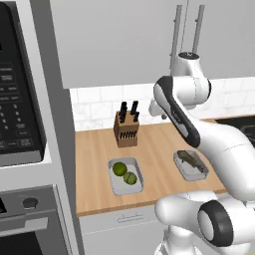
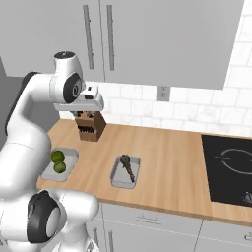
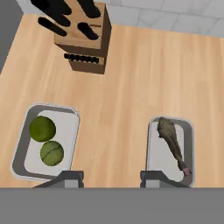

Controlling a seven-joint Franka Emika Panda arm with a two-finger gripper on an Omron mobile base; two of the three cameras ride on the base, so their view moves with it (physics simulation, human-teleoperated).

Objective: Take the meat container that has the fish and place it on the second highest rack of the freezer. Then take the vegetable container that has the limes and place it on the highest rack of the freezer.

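we see our gripper (image 3: 112, 177) above the counter (image 3: 127, 87), fingers (image 3: 70, 178) open and holding nothing, between lime tray (image 3: 22, 148) and fish tray (image 3: 154, 153).

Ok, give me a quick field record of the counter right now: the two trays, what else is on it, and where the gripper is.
fish tray: shallow grey metal tray holding a slender dark brown-grey fish, on the wooden counter
lime tray: matching grey tray with two round yellow-green limes, apart from the fish tray
knife block: brown wooden block with black handles, behind the trays near the tiled wall
gripper: two-finger gripper hovering above both trays, jaws parted, holding nothing
task state: neither tray lifted yet
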